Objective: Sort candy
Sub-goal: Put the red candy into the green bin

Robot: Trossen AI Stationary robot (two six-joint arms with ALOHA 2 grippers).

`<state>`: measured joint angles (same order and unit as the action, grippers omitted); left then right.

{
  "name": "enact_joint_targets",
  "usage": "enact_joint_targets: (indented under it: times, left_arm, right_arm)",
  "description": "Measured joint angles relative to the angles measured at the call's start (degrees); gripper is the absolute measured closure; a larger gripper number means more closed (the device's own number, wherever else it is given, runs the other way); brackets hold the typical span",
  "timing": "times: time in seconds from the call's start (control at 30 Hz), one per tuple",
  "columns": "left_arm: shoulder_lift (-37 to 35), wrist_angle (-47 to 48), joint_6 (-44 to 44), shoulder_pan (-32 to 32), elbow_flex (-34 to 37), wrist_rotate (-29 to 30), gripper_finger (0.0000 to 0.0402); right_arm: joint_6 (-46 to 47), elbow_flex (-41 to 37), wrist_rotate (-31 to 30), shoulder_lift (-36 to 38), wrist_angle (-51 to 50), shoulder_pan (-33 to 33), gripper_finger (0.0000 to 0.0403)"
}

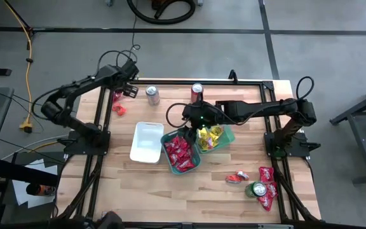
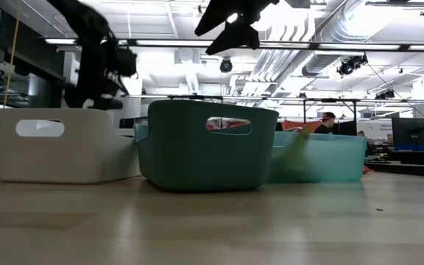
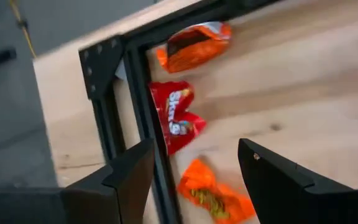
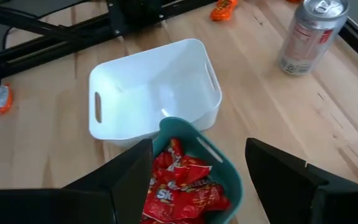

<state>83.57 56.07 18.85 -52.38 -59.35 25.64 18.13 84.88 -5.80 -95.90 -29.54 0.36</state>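
Left claw (image 3: 194, 180) spread, empty, over the desk's far-left corner, right above a loose bunch of candy: red packet (image 3: 176, 118) by the black frame rail (image 3: 143, 99), one orange packet (image 3: 194, 46) beyond it, another orange packet (image 3: 216, 196) nearly between the fingers. That near orange one looks like the likely next pick; it lies slantwise to the claw's gap, so a small wrist turn may be needed. The frame rail runs just beside the red packet and could block a finger there.

Right claw (image 4: 197, 180) spread, empty, over mid-desk above the trays. Darker teal tray (image 1: 182, 152) is full of red candy (image 4: 179, 190); lighter teal tray (image 1: 226, 137) beside it holds yellow candy (image 1: 210, 137); white tray (image 1: 146, 141) on their left is empty, probably meant for orange. Left arm is nearer both the orange packets and the white tray.

More candy toward the near-right corner: red packets (image 1: 267, 184) around a green can (image 1: 257, 189), one reddish packet (image 1: 237, 177) a bit left of it. Silver can (image 1: 152, 95) and red can (image 1: 197, 92) stand along the far edge; the silver one stands to the right of the left claw's pile, beyond the trays, so the straight carry path should clear it.
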Motion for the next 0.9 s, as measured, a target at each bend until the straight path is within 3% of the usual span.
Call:
enact_joint_targets:
  times: [0.23,0.5,0.67,0.9]
  left_arm:
    - [1.95,-10.53,4.79,-1.35,4.49,0.34,0.0181]
    - [6.44,-12.34,7.09,-0.05,5.86,7.24,0.0194]
    - [12.02,-12.23,8.56,-0.05,6.08,8.15,0.0211]
    - [16.64,-12.48,11.47,0.54,5.97,15.48,0.0228]
  right_arm:
    - [0.07,0.00,0.01,0.00,-0.02,1.18,0.0151]
    - [2.86,-0.02,-0.01,0.00,-1.16,1.29,0.0151]
    - [3.08,-0.02,-0.01,0.00,-1.14,1.70,0.0151]
    - [6.03,-0.04,-0.03,0.00,-1.14,2.25,0.0151]
